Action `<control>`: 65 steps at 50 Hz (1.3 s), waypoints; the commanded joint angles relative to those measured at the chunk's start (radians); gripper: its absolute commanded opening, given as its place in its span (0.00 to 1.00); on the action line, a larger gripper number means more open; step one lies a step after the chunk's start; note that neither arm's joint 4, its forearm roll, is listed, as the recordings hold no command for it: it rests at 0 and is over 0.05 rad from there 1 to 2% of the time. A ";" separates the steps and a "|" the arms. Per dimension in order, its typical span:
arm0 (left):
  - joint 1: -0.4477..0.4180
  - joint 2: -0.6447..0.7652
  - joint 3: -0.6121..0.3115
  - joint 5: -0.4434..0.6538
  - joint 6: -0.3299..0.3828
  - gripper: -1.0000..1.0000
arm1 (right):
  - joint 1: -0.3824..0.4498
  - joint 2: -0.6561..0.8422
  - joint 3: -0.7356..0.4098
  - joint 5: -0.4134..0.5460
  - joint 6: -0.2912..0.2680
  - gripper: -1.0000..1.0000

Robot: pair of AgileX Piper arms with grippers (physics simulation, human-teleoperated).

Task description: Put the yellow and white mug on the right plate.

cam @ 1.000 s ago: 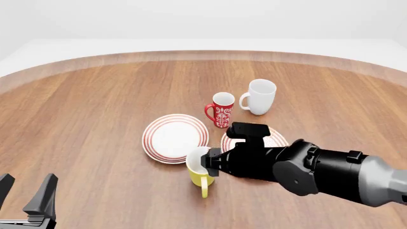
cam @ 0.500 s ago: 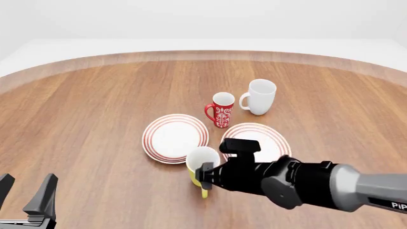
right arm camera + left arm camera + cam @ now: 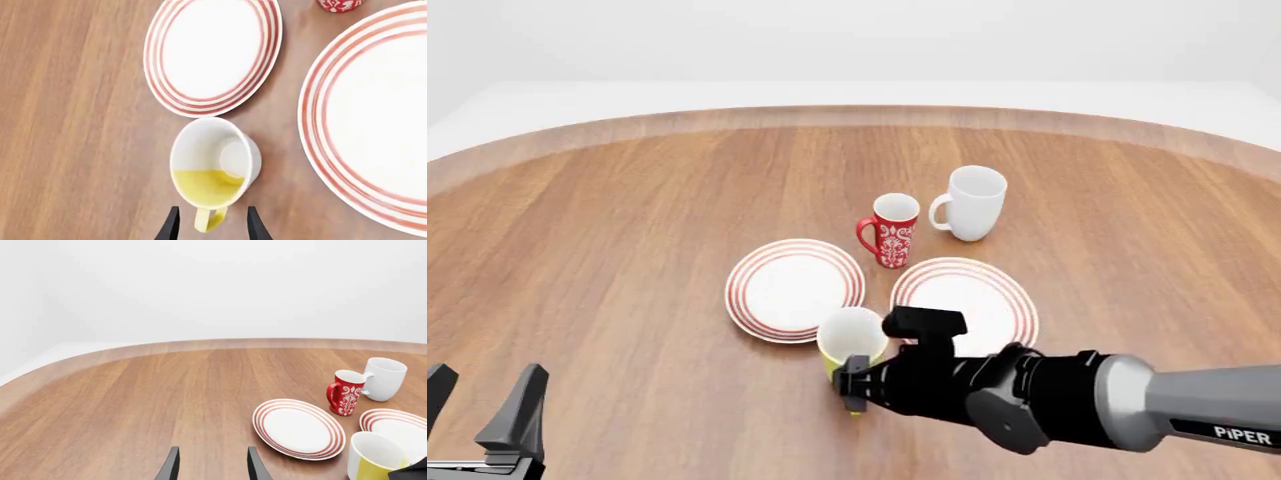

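The yellow and white mug (image 3: 851, 335) stands upright on the table just in front of the gap between the two plates, its handle toward the near edge. It also shows in the right wrist view (image 3: 212, 162) and the left wrist view (image 3: 372, 460). The right plate (image 3: 972, 298) lies to its right, bare, also seen in the right wrist view (image 3: 373, 120). My right gripper (image 3: 854, 388) is open, its fingertips (image 3: 171, 226) on either side of the mug's handle (image 3: 208, 220). My left gripper (image 3: 487, 420) is open and empty at the near left.
The left plate (image 3: 794, 288) lies just behind and left of the yellow and white mug. A red patterned mug (image 3: 890, 228) and a taller white mug (image 3: 972, 203) stand behind the plates. My right arm lies low over the near right of the table.
My right arm has drawn back toward the near edge, uncovering the right plate. Its gripper has moved from beside the mug's rim to the mug's handle. The left arm has not moved.
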 commanded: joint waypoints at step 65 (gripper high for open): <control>0.000 0.000 0.000 0.000 0.000 1.00 | -0.030 -0.025 -0.014 0.024 -0.068 0.00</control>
